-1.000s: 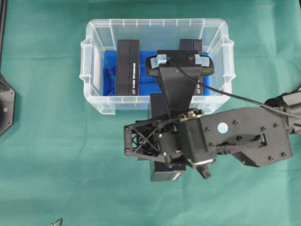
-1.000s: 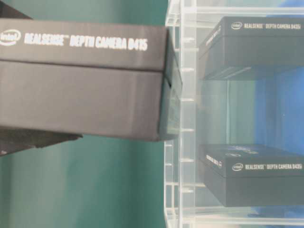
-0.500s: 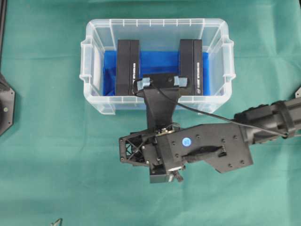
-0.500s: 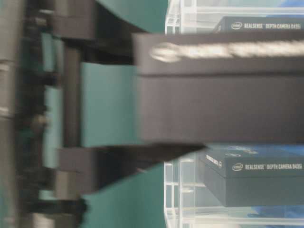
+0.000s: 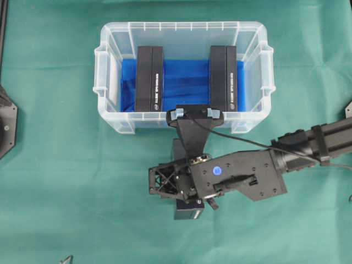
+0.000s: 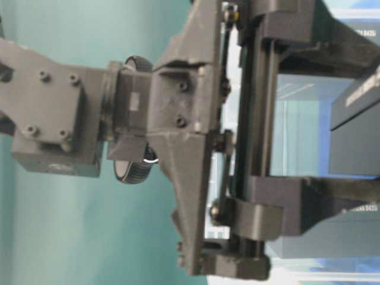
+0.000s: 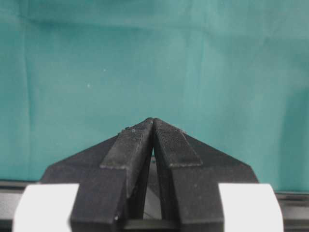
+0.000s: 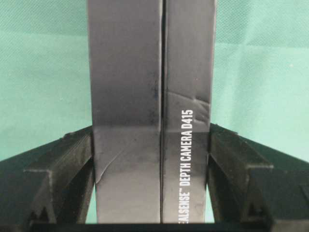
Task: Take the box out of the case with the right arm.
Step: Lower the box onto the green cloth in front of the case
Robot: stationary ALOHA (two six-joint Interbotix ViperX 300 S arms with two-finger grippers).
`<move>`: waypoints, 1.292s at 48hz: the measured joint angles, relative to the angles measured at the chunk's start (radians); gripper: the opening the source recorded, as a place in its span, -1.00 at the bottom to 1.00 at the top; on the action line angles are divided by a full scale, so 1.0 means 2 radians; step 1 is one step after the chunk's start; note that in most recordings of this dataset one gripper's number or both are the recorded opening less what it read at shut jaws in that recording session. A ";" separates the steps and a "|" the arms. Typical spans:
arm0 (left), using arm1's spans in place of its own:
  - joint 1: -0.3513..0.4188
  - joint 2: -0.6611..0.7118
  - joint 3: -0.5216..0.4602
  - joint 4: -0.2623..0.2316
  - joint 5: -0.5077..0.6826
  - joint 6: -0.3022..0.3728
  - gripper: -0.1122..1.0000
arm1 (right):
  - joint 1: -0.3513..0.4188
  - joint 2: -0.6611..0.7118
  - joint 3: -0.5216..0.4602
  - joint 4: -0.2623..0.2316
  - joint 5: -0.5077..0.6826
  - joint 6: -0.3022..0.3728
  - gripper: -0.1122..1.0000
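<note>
**Black box held outside the tub**

Black and slim, the box (image 8: 152, 111) sits clamped between the fingers (image 8: 63, 169) of the right gripper (image 5: 184, 184), both pads pressed to its flat sides. It hangs over the green cloth (image 5: 66, 192), just outside the near wall of the clear tub (image 5: 181, 27). Two more black boxes (image 5: 149, 78) stand on edge inside the tub, on its blue lining. The left gripper (image 7: 153, 126) is off by itself over bare cloth, tips pinched together on nothing.

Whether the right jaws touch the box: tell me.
Touching. In the right wrist view the box stands between the right gripper's jaws, and both press flat against its sides with no gap.
</note>
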 measured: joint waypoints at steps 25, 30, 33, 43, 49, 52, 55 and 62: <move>0.001 0.000 0.000 0.000 0.000 0.000 -0.76 | 0.002 -0.001 0.002 0.000 -0.003 -0.002 0.39; 0.001 0.000 0.000 0.000 0.000 0.000 -0.76 | 0.003 0.000 0.002 0.000 -0.003 -0.001 0.39; 0.001 0.000 0.000 0.000 -0.001 0.000 -0.76 | 0.003 0.000 0.002 0.000 -0.002 0.002 0.47; 0.001 0.000 0.000 0.000 0.000 0.000 -0.76 | 0.004 -0.001 0.002 0.000 0.025 0.012 0.86; 0.001 0.000 0.000 0.000 0.000 0.000 -0.76 | 0.004 -0.001 0.002 0.000 0.028 0.012 0.78; 0.001 0.000 0.000 0.000 0.000 0.000 -0.76 | 0.004 -0.001 0.002 0.000 0.029 0.012 0.79; 0.001 0.000 0.000 0.000 0.000 0.000 -0.76 | 0.004 -0.001 0.002 0.000 0.029 0.012 0.79; 0.001 0.000 0.000 0.000 0.000 0.000 -0.76 | 0.004 -0.001 0.002 -0.002 0.029 0.012 0.79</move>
